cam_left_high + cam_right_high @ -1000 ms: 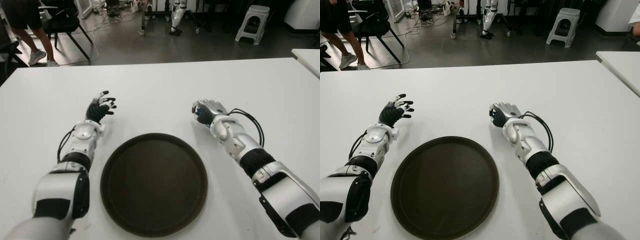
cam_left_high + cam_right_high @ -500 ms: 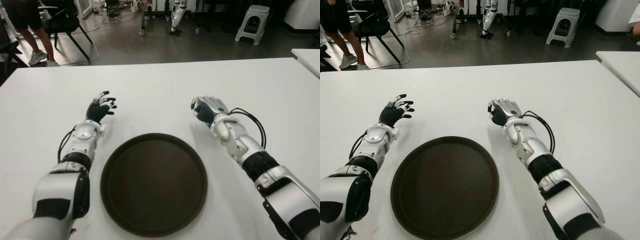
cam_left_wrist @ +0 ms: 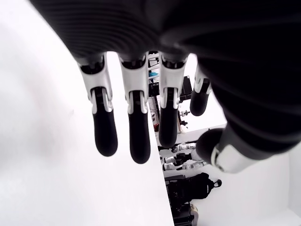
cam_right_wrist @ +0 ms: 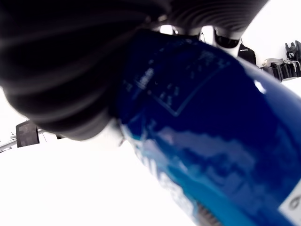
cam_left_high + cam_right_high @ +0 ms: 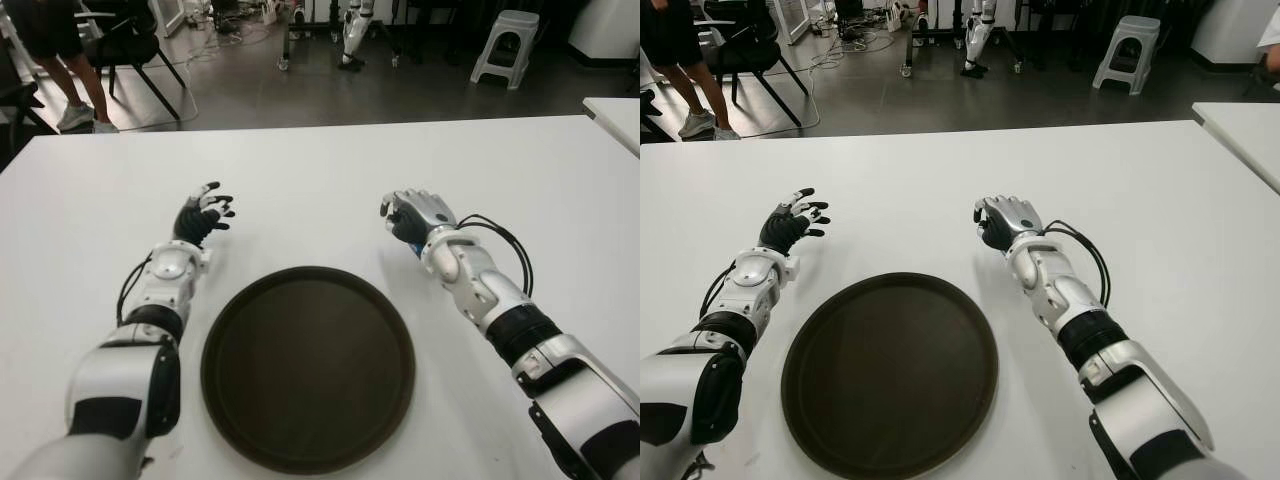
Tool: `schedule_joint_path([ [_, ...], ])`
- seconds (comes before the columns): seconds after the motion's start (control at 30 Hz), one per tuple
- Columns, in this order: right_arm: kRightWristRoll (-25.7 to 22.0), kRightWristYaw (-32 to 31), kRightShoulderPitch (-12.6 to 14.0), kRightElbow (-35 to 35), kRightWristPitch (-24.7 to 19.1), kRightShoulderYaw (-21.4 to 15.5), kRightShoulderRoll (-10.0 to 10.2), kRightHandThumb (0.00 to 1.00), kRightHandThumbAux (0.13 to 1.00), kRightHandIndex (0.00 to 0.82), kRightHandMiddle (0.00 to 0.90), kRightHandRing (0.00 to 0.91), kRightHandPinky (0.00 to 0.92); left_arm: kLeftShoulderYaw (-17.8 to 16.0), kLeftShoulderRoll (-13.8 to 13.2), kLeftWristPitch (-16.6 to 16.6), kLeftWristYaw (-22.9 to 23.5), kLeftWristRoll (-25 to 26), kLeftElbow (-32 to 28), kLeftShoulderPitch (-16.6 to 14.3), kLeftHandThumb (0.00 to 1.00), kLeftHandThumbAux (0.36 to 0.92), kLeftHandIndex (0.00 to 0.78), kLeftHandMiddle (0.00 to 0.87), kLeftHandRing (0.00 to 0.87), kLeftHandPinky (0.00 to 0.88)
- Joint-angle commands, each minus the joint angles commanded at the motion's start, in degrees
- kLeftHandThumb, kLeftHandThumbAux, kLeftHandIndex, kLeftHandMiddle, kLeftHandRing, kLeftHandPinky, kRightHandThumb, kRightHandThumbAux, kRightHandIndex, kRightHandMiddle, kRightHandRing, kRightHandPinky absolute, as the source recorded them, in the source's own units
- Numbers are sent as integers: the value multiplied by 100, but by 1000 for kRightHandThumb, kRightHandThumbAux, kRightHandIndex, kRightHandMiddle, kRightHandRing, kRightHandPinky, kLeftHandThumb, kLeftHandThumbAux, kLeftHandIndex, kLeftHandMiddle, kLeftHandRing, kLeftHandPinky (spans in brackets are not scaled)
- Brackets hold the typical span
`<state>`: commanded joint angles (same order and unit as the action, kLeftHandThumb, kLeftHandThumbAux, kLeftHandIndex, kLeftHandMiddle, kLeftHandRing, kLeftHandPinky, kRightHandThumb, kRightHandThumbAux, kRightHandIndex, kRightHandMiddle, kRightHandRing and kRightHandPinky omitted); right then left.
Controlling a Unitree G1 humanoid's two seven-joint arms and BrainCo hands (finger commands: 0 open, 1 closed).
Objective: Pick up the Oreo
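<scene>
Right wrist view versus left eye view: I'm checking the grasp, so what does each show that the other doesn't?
Only the right wrist view shows the glossy blue Oreo packet filling the palm. Only the left eye view shows the round dark brown tray, the open left hand beside it, and the chairs beyond. Both show the right hand curled shut and the white table.

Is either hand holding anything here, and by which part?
The right hand is closed around a blue Oreo pack, fingers wrapped over its body; which part cannot be told. The left hand is open and holds nothing.
</scene>
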<state>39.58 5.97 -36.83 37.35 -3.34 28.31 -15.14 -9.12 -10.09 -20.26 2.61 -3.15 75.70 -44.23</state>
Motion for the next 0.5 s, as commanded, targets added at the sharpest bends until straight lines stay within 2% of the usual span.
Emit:
schedule_joint_path([
  [0.5, -19, 45, 75, -250, -68, -74, -6, 690, 736, 423, 632, 627, 620, -35, 27, 21, 14, 10, 4, -13, 445, 602, 139, 279, 338, 390],
])
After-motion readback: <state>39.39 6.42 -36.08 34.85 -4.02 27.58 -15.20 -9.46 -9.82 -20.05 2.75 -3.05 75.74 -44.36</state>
